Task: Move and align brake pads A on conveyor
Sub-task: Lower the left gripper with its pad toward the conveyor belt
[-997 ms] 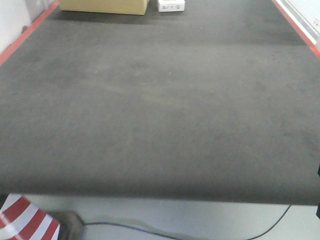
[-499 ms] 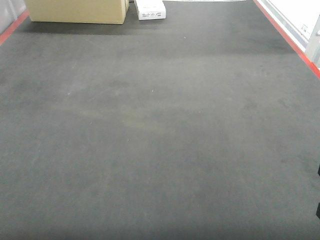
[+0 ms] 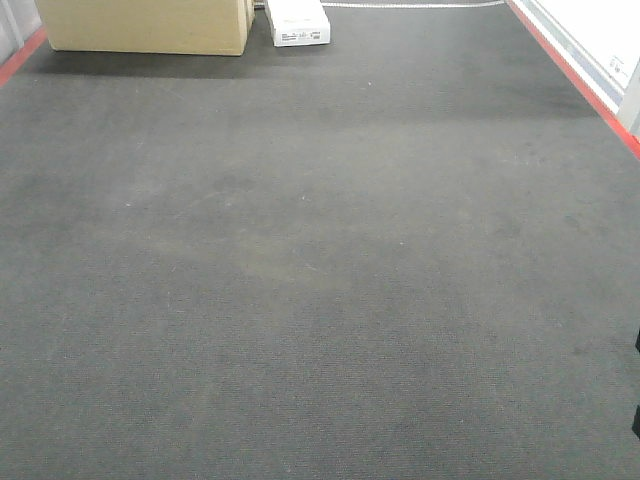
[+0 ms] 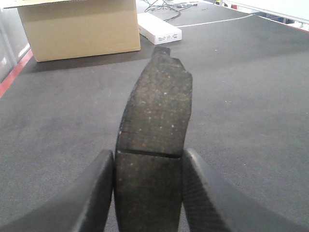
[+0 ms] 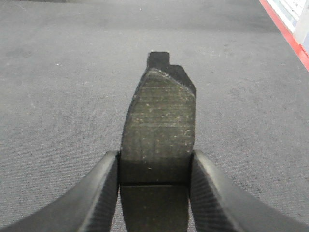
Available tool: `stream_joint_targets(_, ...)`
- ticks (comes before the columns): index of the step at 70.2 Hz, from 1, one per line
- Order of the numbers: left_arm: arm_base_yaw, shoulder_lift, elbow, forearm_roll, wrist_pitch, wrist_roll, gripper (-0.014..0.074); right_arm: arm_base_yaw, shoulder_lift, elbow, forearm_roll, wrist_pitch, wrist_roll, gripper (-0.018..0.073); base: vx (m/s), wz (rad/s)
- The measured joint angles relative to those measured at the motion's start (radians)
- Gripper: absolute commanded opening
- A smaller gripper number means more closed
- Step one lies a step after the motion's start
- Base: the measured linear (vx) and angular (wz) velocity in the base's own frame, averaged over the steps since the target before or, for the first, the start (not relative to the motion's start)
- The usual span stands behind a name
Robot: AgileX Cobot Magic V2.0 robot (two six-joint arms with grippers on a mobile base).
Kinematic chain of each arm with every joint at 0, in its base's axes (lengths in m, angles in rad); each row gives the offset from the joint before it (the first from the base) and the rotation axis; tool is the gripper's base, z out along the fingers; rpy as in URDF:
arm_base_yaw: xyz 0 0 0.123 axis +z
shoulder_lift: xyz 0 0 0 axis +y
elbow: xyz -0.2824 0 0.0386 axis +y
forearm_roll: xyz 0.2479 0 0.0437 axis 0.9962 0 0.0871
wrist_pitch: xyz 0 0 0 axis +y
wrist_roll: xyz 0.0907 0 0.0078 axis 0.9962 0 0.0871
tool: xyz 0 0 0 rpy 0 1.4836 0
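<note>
My left gripper (image 4: 148, 159) is shut on a brake pad (image 4: 157, 111), a dark grey curved oblong with a groove across its middle, held lengthwise above the conveyor (image 4: 251, 96). In the right wrist view my right gripper (image 5: 155, 162) is shut on a second brake pad (image 5: 159, 116), its backing-plate tab pointing away over the belt. The front view shows only the dark charcoal conveyor (image 3: 320, 260) with red side borders; neither gripper nor any pad appears there.
A tan cardboard box (image 3: 150, 25) and a white flat box (image 3: 298, 22) stand at the belt's far end. They also appear in the left wrist view as the cardboard box (image 4: 82, 26) and the white box (image 4: 159, 29). A red border (image 3: 575, 70) runs along the right.
The front view has moved forward over the belt: its near edge, the floor and the striped object have dropped out of sight, and the boxes appear larger.
</note>
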Motion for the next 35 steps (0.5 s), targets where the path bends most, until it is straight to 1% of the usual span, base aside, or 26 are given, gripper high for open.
stream_joint_targets(35,0.0,0.0,0.0,0.0,0.0,0.0,0.0083,0.0,0.0,0.0,0.0,0.0,0.0,0.0048,0.0,0.0)
